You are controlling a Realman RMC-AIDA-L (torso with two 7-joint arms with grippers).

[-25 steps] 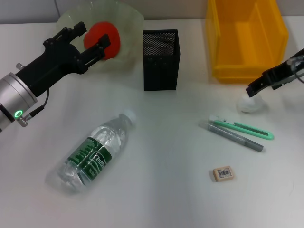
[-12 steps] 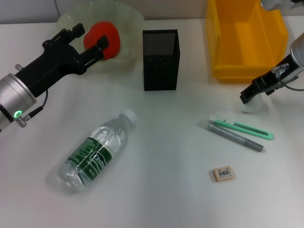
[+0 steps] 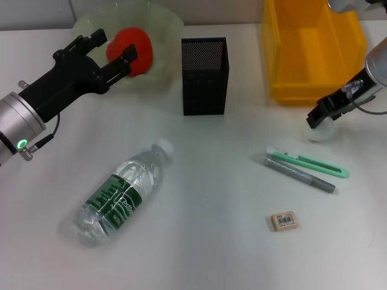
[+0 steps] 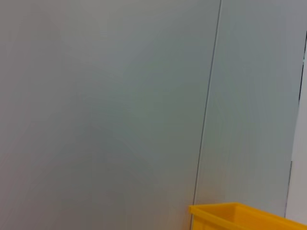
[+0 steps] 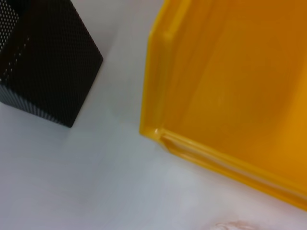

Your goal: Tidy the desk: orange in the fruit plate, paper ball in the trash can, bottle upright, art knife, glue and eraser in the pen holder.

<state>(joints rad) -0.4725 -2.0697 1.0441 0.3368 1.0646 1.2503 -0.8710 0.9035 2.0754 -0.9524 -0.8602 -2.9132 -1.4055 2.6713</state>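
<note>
Since a sec ago right gripper [image 3: 319, 116] dropped onto paper ball [image 3: 318, 130] by trash can [image 3: 314, 45], fingers narrow, grip unclear; left gripper [image 3: 113, 51] spread wide round orange [image 3: 132, 48] in fruit plate [image 3: 158, 24], not moving.

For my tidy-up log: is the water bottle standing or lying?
Lying. The bottle rests on its side on the desk, cap toward the pen holder.

desk [image 3: 199, 241] | on it: bottle [image 3: 121, 194] lying, pen holder [image 3: 204, 75], trash can [image 3: 311, 48], art knife [image 3: 309, 162], glue [image 3: 299, 174], eraser [image 3: 283, 221]
</note>
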